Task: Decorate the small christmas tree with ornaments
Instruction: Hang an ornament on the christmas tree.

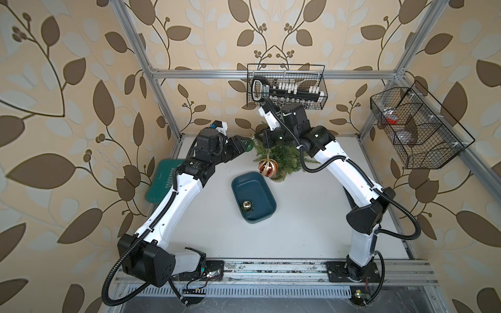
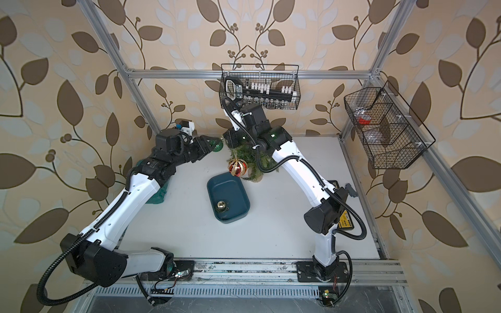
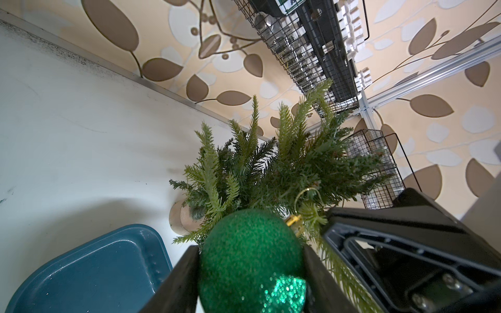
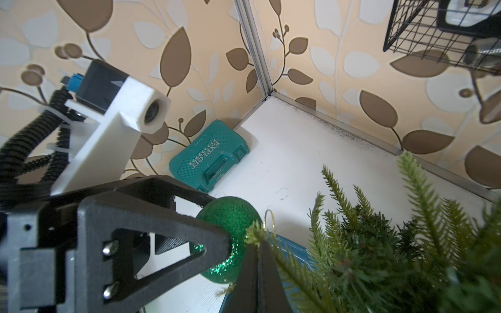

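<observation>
The left gripper point(image 1: 244, 145) is clamped around the body of the glittery green bauble point(image 3: 249, 257), one finger on each flank. It holds the bauble just beside the small christmas tree point(image 1: 284, 157), at its upper branches on the side facing the left arm. The bauble's gold cap point(image 3: 292, 220) and thin loop point(image 3: 303, 193) point into the needles. The right gripper point(image 4: 259, 252) hangs over the tree on that same side with its jaws pressed together, its tip right by the loop and a twig end; whether it pinches either cannot be told. The red bauble point(image 1: 267, 166) with gold stripes already hangs from a branch on the tree's robot-facing side, and the small gold bauble point(image 1: 247, 205) lies in the blue tray point(image 1: 252, 187) near the tree's base. The green bauble is probably light, hollow and easily cracked, and its glitter should give decent friction, so a gentle squeeze on the body suits carrying. For hanging, the better hold is likely the limp loop, spread open over a branch tip. The branches look springy and will likely bend away under a push.
</observation>
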`<state>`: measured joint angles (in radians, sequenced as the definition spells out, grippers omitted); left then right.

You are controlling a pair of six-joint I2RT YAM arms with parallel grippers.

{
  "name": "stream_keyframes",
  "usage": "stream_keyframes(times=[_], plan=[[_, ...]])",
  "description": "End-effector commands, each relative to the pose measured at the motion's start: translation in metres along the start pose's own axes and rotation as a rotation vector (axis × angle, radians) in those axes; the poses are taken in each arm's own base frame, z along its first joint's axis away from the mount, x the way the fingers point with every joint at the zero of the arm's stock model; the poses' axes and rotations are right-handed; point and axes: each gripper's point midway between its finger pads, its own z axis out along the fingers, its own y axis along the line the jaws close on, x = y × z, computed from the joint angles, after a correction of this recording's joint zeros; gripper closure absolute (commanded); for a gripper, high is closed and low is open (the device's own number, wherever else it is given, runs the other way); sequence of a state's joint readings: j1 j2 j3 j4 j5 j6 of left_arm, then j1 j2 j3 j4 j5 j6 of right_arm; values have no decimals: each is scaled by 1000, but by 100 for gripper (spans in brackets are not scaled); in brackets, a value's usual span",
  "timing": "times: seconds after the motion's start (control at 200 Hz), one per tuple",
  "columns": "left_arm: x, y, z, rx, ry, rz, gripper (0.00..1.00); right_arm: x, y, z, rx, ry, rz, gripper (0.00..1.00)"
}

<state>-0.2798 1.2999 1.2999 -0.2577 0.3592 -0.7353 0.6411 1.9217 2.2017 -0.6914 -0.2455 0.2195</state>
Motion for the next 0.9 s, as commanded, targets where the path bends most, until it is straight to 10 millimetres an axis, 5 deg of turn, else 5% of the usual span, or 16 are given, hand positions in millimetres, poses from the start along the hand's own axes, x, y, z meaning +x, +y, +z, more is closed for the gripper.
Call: stream_keyframes(times=[0.0,0.595,0.895], plan=[[-16,-23,-14,62,-58,32,47,-10,0,-12,16,-37,-2,100],[-7,-12,-3,47,-17,13,46,-3,-13,-14,50,-19,11,100],[-3,-4,-7,15,-25,8,24,0,-12,-10,35,-11,15,100]])
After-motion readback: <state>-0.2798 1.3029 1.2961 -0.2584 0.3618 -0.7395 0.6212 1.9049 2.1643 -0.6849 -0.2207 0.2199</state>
